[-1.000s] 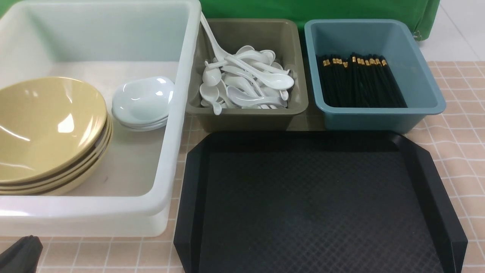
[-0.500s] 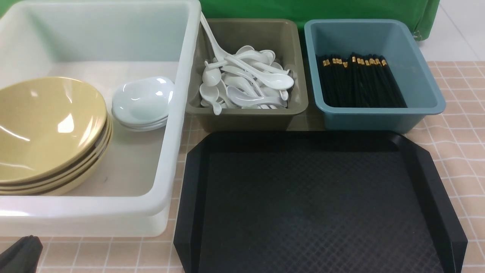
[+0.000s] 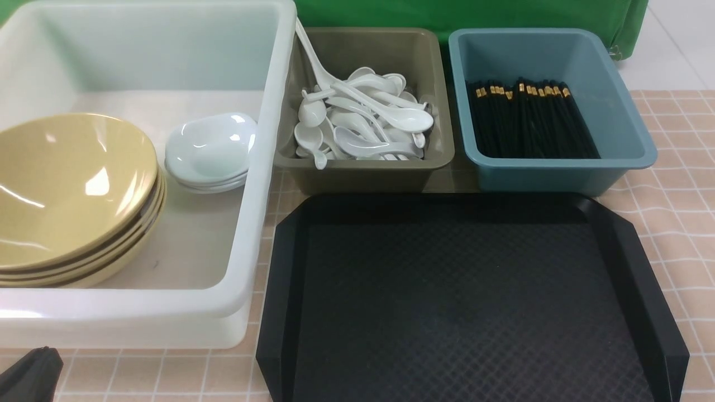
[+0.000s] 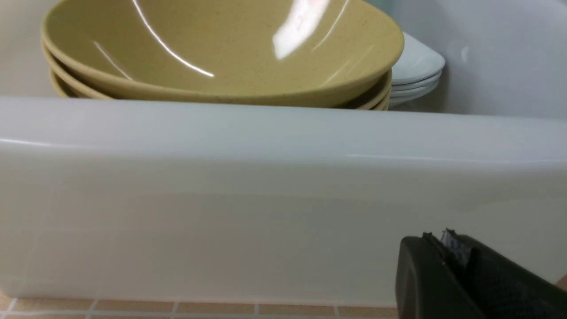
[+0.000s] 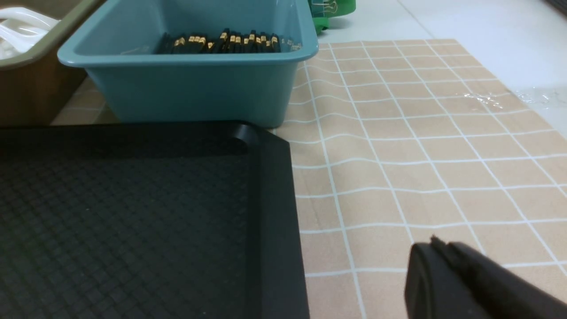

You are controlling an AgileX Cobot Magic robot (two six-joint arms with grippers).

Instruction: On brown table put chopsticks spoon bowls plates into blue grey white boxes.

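Sorting is looking finished, judging from how things are lying. The black tray (image 3: 469,301), sitting at the near edge of the table (image 3: 670,184), is carrying nothing.

Yellow bowls (image 3: 72,190) are nesting in a stack at the near left corner of the white box (image 3: 262,184); small white plates (image 3: 209,151) are stacking just beside them, toward its right wall. White spoons (image 3: 363,123) are piling loosely in the grey box (image 3: 363,170), one long handle leaning over its back left rim. Black chopsticks (image 3: 528,120) with gold tips are lying side by side in the blue box (image 3: 558,173).

Left gripper (image 4: 447,254) is resting low beside the white box's near wall, jaws together, holding nothing. Right gripper (image 5: 438,261) is sitting over the checked cloth off the tray's right edge, jaws all but together, empty.

Next move, as a guess: none needed beyond parking both arms, unless fresh tableware is being loaded.

Materials: bowls glossy, speckled, shallow and round. Plates and spoons smooth, glazed-looking. Boxes are moulded plastic with rolled rims, the white one translucent. Tray matte, diamond-textured, with chamfered corners. Cloth slightly wrinkled.
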